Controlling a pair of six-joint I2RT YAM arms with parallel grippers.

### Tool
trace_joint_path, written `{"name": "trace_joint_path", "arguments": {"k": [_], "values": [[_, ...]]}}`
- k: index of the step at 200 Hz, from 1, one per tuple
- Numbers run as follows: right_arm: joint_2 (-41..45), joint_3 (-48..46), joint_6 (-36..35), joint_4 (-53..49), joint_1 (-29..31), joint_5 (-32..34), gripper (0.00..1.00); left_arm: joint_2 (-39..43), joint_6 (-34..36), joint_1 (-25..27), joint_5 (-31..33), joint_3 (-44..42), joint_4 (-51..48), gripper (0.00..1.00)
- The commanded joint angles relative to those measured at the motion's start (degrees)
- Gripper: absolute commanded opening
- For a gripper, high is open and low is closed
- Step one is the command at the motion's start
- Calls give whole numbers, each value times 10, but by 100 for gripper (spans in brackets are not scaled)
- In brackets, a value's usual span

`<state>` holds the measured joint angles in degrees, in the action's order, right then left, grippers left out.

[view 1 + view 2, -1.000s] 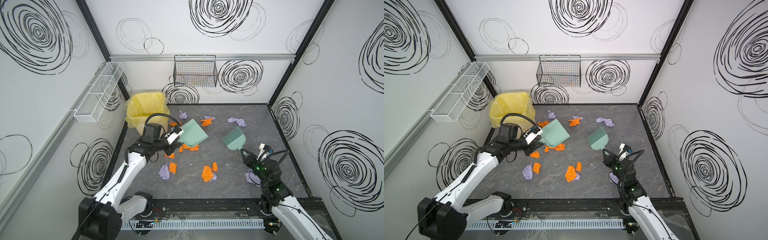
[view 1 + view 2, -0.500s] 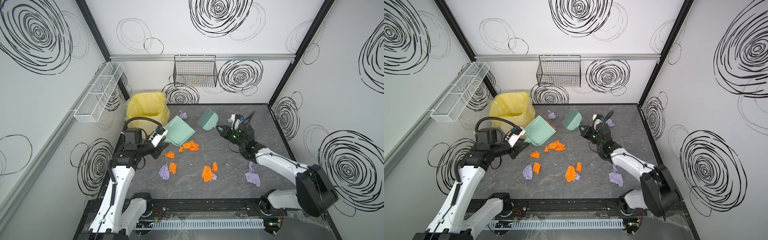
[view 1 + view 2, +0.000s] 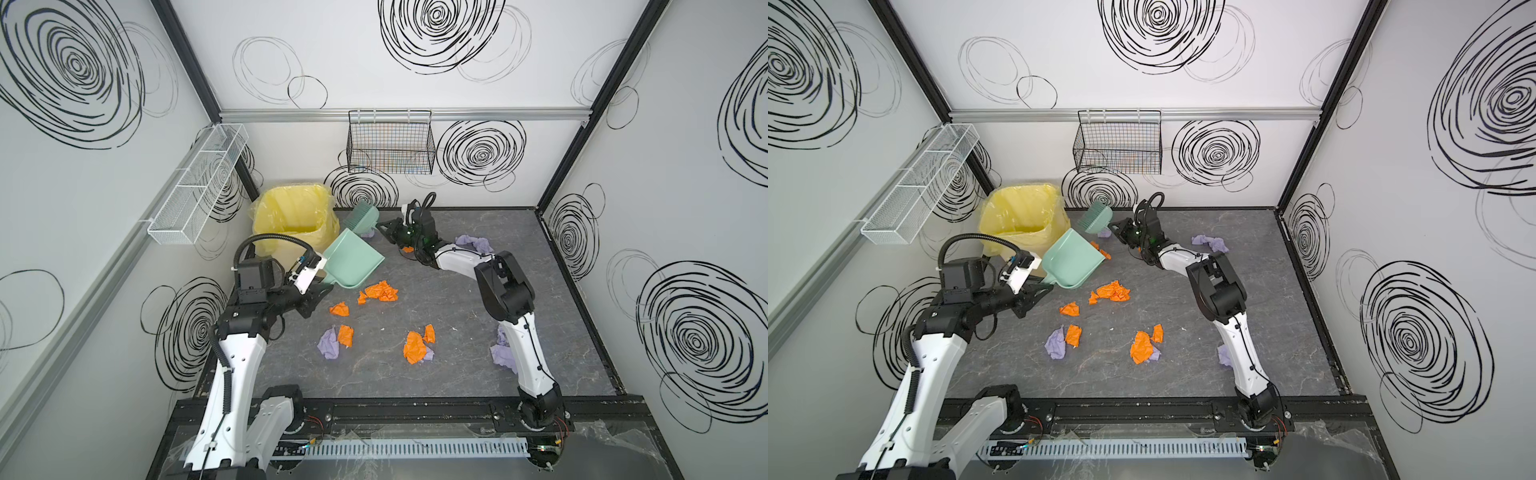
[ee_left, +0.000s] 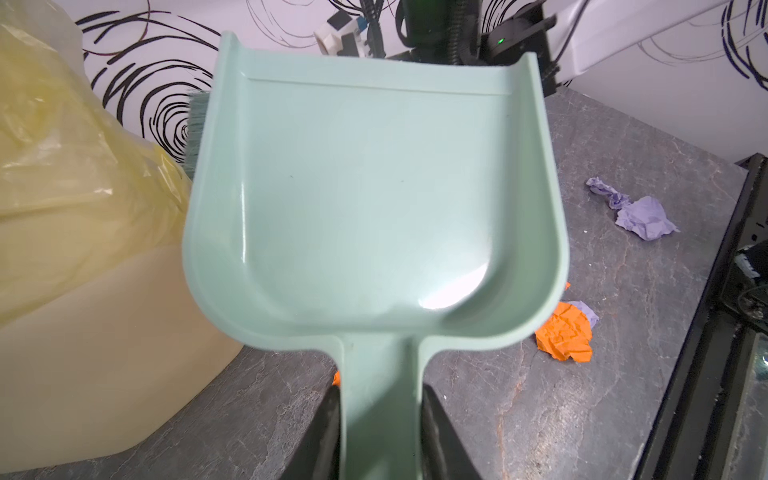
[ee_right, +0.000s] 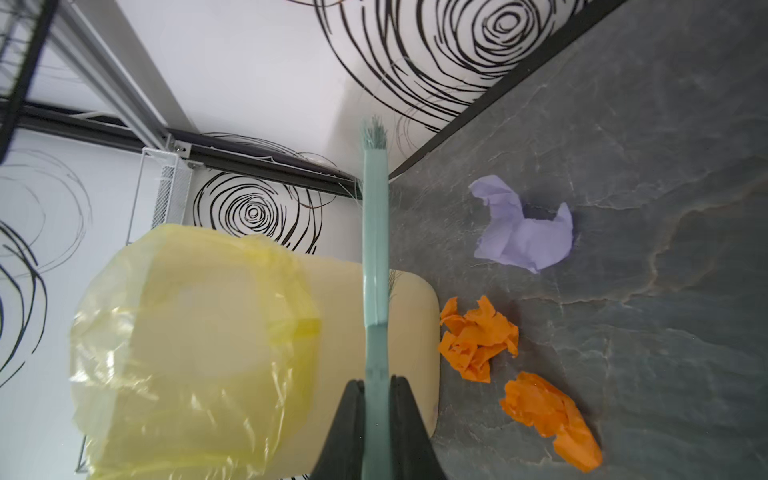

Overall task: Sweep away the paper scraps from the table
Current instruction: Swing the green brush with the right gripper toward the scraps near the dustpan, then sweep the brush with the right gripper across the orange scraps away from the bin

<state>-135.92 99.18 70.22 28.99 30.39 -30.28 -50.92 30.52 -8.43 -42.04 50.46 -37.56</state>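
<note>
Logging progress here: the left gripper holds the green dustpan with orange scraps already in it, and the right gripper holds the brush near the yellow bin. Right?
Not quite. The dustpan in the left gripper is empty, as the left wrist view shows. The right gripper does hold the brush near the yellow bin.

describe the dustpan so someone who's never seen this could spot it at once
Find the yellow-bagged bin at the far left corner of the table. Beside it the left hand grips the handle of the dustpan. It shares its mint green with the brush behind it, but it is a wide, smooth, empty scoop without bristles.
</note>
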Motion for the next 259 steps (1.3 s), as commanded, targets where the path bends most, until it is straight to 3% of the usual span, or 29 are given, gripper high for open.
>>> {"name": "trace_joint_path", "arguments": {"k": [1,45,118,170,215,259], "values": [[-32,50,68,52,10,-22,0,7,26,-14,-22,-14,-7,0],[-65,41,88,34,9,-38,0,2,31,-28,-40,-22,-7,0],[11,-144,82,37,-17,-66,0,0,19,-28,-50,-26,2,0],[174,-380,-6,1,-45,-66,0,7,23,-27,-48,-30,-4,0],[343,-566,-114,-88,-94,-67,0,5,15,-21,-52,-34,4,0],[541,-619,-195,-206,-120,-73,0,3,3,-14,-47,-33,15,0]]}}
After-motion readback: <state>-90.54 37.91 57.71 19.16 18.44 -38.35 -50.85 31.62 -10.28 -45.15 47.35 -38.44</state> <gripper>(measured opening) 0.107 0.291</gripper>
